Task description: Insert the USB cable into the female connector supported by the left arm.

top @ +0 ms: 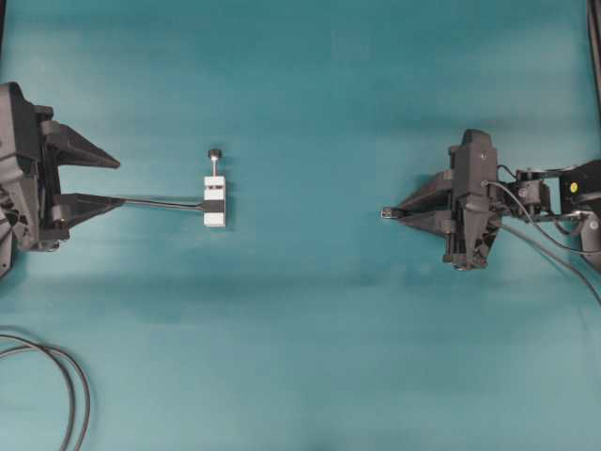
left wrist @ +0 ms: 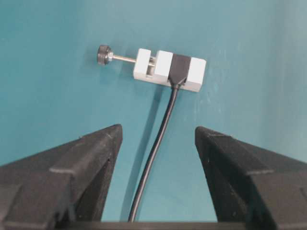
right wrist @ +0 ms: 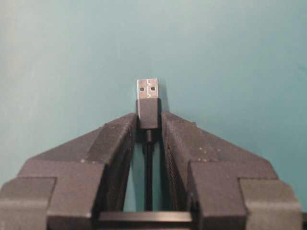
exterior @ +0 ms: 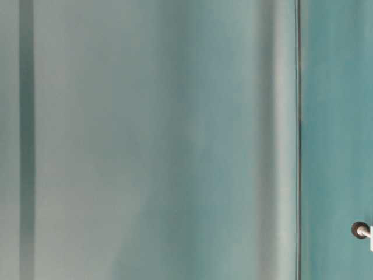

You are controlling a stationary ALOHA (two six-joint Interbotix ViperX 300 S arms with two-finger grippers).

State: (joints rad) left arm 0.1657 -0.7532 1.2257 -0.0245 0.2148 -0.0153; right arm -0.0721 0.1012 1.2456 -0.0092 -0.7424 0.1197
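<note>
The female connector (top: 215,198), a white block with a black band and a knobbed pin, lies on the teal table; it also shows in the left wrist view (left wrist: 170,70). Its black cable (left wrist: 158,143) runs back between the fingers of my left gripper (top: 115,181), which stands open well short of the block (left wrist: 158,132). On the right, my right gripper (top: 392,214) is shut on the USB cable's dark plug (right wrist: 148,112), whose metal tip (right wrist: 147,89) pokes out past the fingertips toward the left. The cable runs back between the fingers (right wrist: 148,167).
A looped thicker black cable (top: 75,385) lies at the front left corner. Thin cables (top: 554,249) trail from the right arm. In the table-level view only the connector's black knob (exterior: 359,229) shows at the right edge.
</note>
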